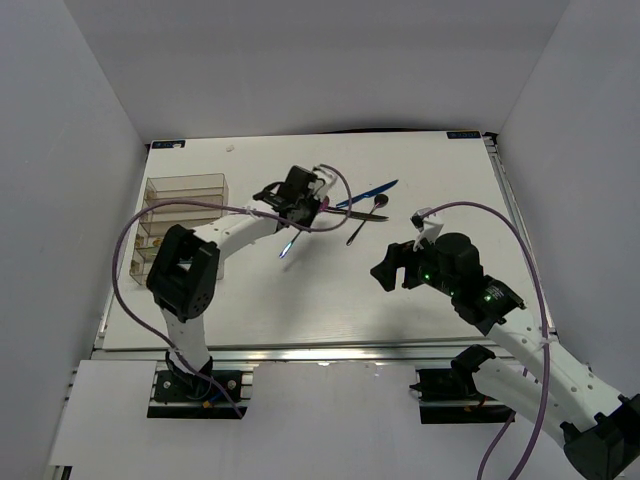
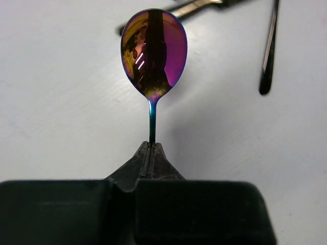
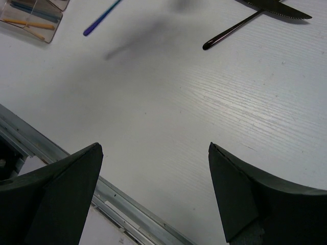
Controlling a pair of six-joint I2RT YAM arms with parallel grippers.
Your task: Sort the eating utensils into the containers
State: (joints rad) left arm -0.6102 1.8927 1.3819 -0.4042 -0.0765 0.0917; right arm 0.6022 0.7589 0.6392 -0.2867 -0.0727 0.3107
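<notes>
Left fingers [image 2: 148, 155]: shut on rainbow spoon [image 2: 153, 51] handle, held clear of worktop [image 1: 300, 300], well apart from organiser [image 1: 185, 180]. Right fingers [image 3: 56, 194]: wide open, empty. Organiser holds orange sticks [image 3: 30, 24]. Blue knife [image 1: 372, 191] and dark spoon [image 1: 365, 222] lie unsorted. Judged partway.

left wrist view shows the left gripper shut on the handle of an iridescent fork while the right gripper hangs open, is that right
Not quite: the left gripper is shut on an iridescent spoon, not a fork. The left wrist view shows its oval bowl. The right gripper does hang open.
</notes>
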